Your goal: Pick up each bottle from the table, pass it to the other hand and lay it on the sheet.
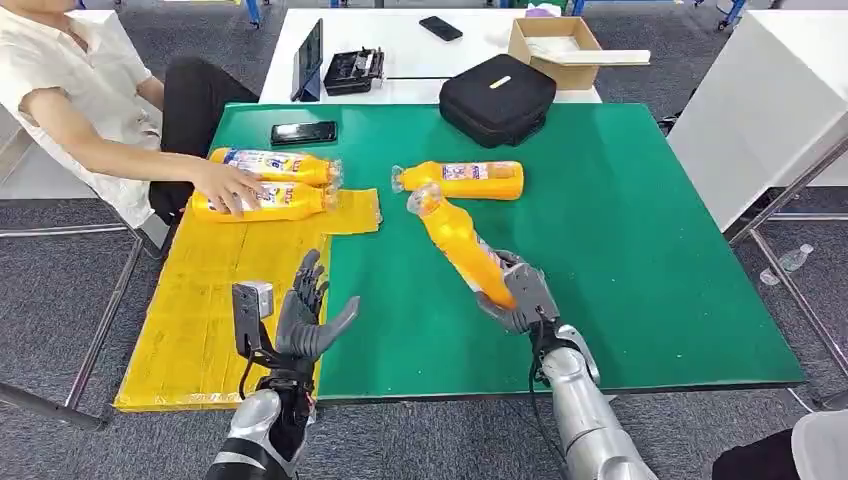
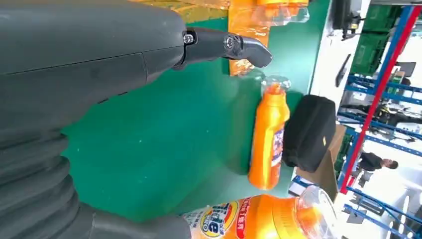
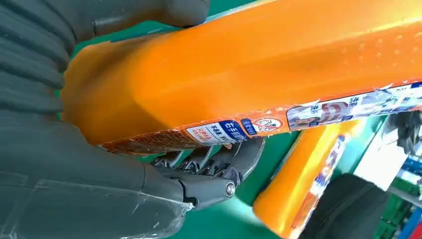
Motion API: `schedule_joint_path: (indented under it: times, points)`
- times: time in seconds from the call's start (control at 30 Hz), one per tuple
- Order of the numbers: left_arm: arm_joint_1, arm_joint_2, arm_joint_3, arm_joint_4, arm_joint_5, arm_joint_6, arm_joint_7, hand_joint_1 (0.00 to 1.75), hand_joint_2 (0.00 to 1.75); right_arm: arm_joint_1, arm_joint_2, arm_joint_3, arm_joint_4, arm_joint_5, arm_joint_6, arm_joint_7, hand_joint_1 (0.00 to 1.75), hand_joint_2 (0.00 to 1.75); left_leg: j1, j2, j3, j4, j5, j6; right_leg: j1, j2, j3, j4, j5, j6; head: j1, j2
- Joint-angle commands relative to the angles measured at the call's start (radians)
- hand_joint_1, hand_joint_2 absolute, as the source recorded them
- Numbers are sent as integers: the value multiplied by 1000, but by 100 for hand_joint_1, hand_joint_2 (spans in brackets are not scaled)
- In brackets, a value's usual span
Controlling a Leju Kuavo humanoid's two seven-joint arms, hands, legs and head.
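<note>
Two bottles (image 1: 268,183) on the sheet (image 1: 215,300) at left, a third bottle (image 1: 462,179) right of it, bag (image 1: 497,98) behind.

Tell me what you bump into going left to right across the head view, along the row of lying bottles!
Person's hand on the sheet bottles → yellow sheet → lone bottle on the green table → bare green table.

The scene is evenly and brightly lit from overhead; only soft, short shadows are cast on the green table (image 1: 620,250). The background beyond the left hand (image 2: 89,74) is blown out to white. Soft focus is seen on the held bottle (image 3: 259,69) close against the right hand (image 3: 74,164).
</note>
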Motion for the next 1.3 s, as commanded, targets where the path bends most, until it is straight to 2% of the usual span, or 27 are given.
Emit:
schedule_joint_path:
  times: [0.03, 0.17, 0.63, 0.83, 1.07, 1.1, 1.13, 1.3]
  points:
    - [-5, -31, 51, 130, 79, 19, 6, 0, 175, 27, -1, 102, -123, -129, 39, -7, 175, 175, 0, 1, 0, 0, -1, 0, 0, 0, 0, -1, 0, -3, 0, 0]
    - [-1, -31, 19, 147, 134, -75, -8, 0, 175, 32, 3, 184, -174, -162, 51, 18, 175, 175, -1, 0, -5, 0, -1, 0, 0, 0, -4, 0, 0, -2, 0, 0]
    - [-37, -31, -98, 111, -6, -51, -30, 0, 175, 9, 49, 420, -120, -111, -13, 3, 175, 175, 0, 1, -9, 1, -1, 0, 1, -1, -8, 1, -1, -3, 0, 0]
    - [-36, -31, -144, 71, -55, -49, -37, 0, 175, -1, 57, 459, -81, -103, -26, 9, 175, 175, 0, -1, -10, 1, -1, 0, 1, -2, -9, 1, -1, -2, 0, 0]
    - [-34, -31, -143, 72, -55, -49, -37, 0, 175, -1, 55, 458, -81, -103, -26, 9, 175, 175, 0, -2, -11, 1, 0, 0, 0, -2, -10, 0, 0, 0, 0, 0]
    - [-34, -31, -143, 72, -55, -49, -37, 0, 175, -1, 55, 458, -81, -103, -26, 9, 175, 175, 1, -1, -8, 1, -2, 0, 1, -3, -6, 0, -2, -4, 0, 0]
    - [-37, -31, -141, 74, -64, -49, -36, 0, 175, -2, 54, 464, -80, -100, -28, 9, 175, 175, 0, -1, -11, 0, 0, 0, 0, -2, -10, 0, 0, -1, 0, 0]
    - [-59, -31, -152, 95, -34, -56, -39, 0, 175, -8, 52, 514, -72, -84, -37, 3, 175, 175, 0, -1, -10, 1, -1, 0, 1, -2, -9, 0, -1, -2, 0, 0]
